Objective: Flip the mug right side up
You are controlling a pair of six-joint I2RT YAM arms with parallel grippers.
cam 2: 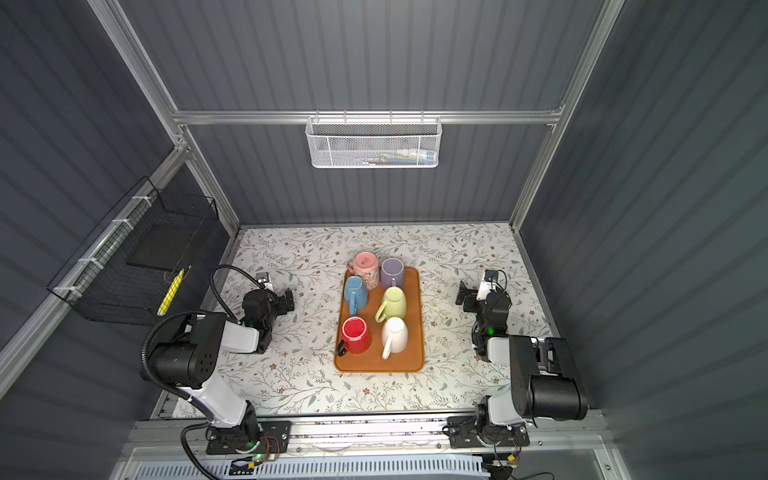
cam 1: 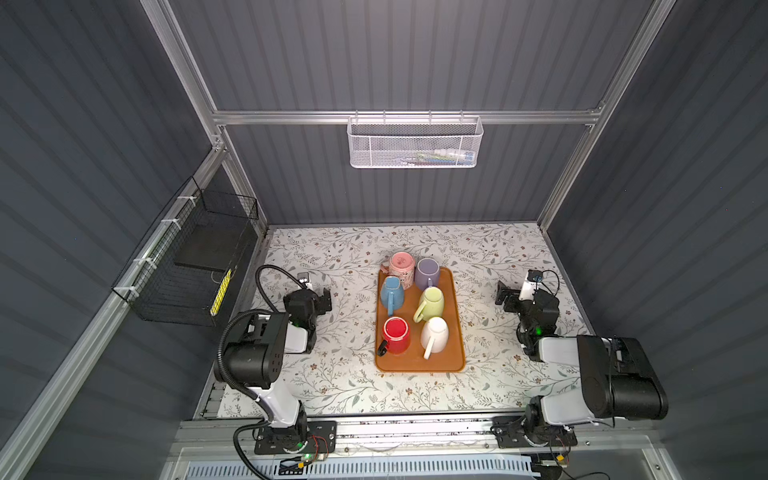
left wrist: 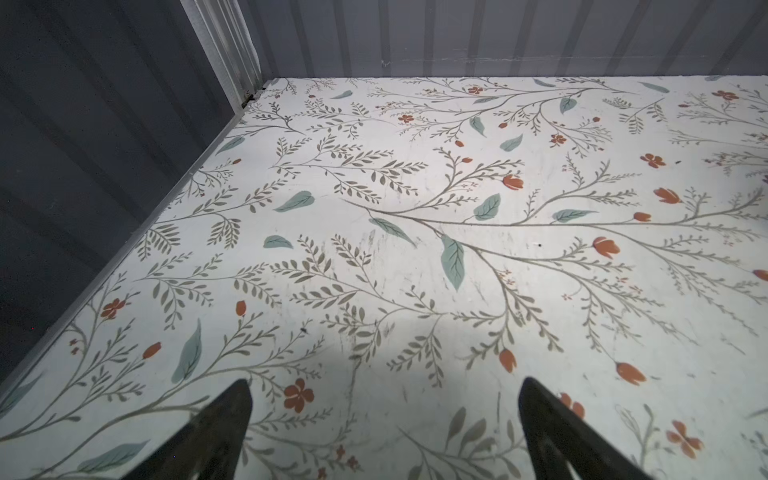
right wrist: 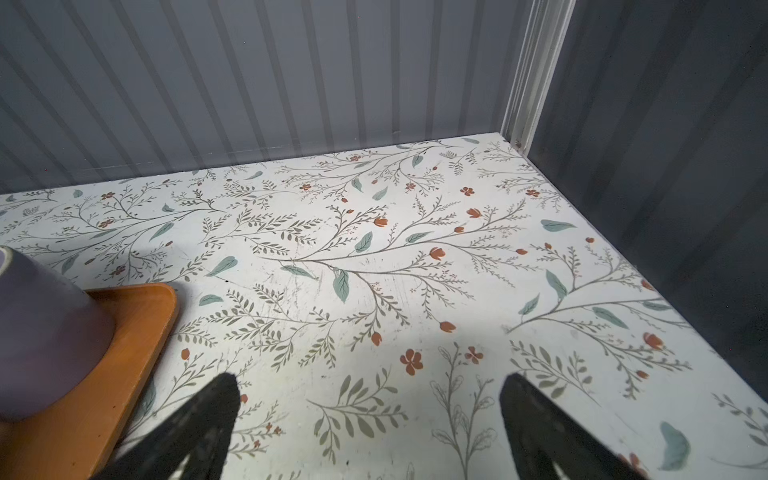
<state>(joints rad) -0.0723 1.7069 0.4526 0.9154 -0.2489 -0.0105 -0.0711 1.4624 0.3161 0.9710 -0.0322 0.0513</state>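
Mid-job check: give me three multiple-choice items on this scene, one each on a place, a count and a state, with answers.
1. Which mug stands beside the red mug in the tray's row closest to the arm bases? A purple; B white mug; C pink.
2. How many mugs are in view? A four; B six; C eight.
3. How are the left gripper and right gripper? A both open, empty; B left shut on a mug; C right shut on the tray.
Answers: 1 B, it sits right of the red one in both top views. 2 B, pink, purple, blue, green, red, white. 3 A, each wrist view shows fingers spread with only table between.
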